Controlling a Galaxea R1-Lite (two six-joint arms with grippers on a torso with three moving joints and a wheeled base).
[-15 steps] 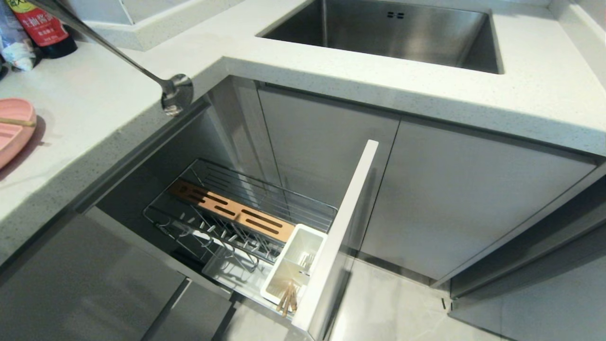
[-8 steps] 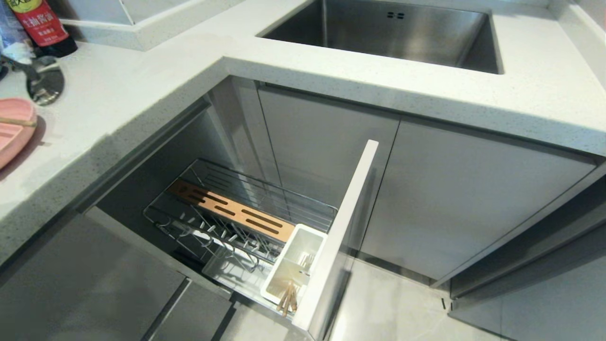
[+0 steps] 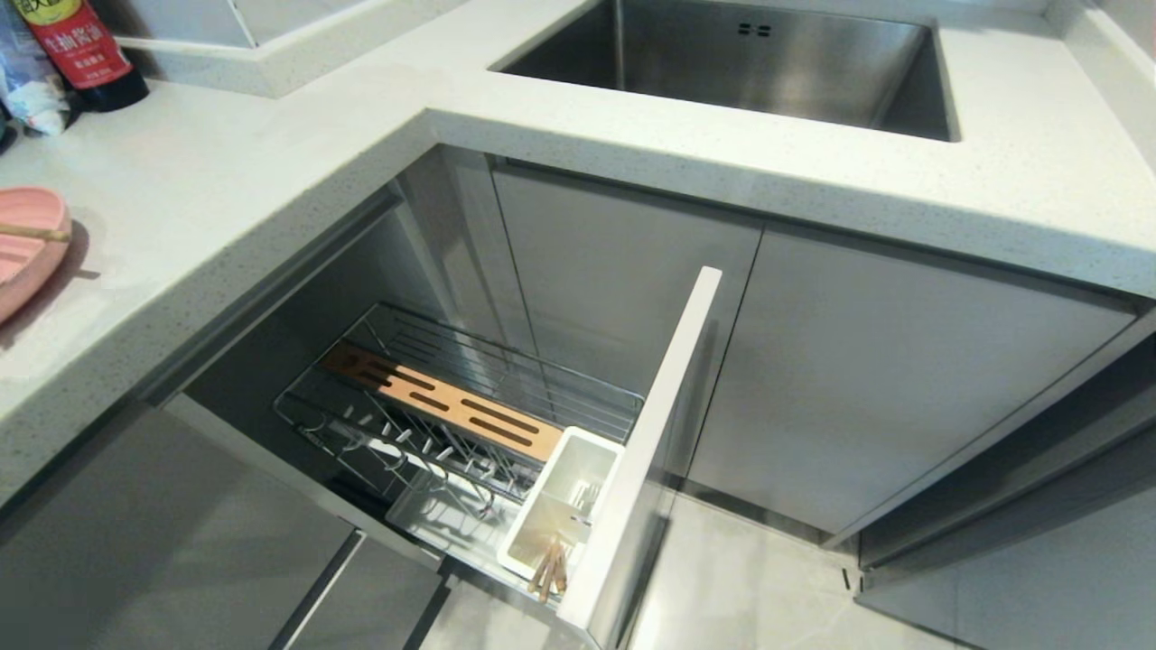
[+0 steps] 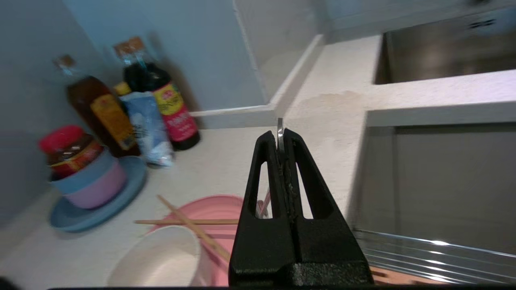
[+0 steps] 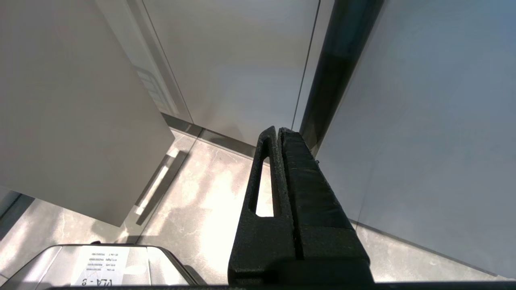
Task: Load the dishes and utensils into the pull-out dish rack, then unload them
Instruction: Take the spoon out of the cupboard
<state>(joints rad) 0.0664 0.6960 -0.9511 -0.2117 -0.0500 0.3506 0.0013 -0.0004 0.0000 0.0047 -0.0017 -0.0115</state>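
In the left wrist view my left gripper point(image 4: 281, 135) is shut on the thin handle of a silver utensil point(image 4: 280, 125), whose tip sticks out past the fingertips. It hovers over the counter, above the pink plate point(image 4: 201, 209). Two wooden chopsticks point(image 4: 189, 225) lie crossed on that plate, and the cream bowl point(image 4: 157, 262) sits beside it. The pull-out dish rack point(image 3: 452, 406) stands open below the counter, with wooden sticks point(image 3: 549, 569) in its white caddy point(image 3: 560, 506). Only the plate's edge point(image 3: 23, 248) shows in the head view. My right gripper point(image 5: 278, 131) is shut and empty, low by the cabinet fronts.
The steel sink point(image 3: 741, 54) is set in the counter behind the rack. Sauce bottles point(image 4: 169, 104) and a blue plate with stacked bowls and a jar point(image 4: 92, 189) stand at the counter's back corner. The rack's narrow front panel point(image 3: 659, 433) juts out into the floor space.
The silver utensil's rounded end swung left across the counter towards the pink plate and has left the head view. The rack and the right arm have not moved.
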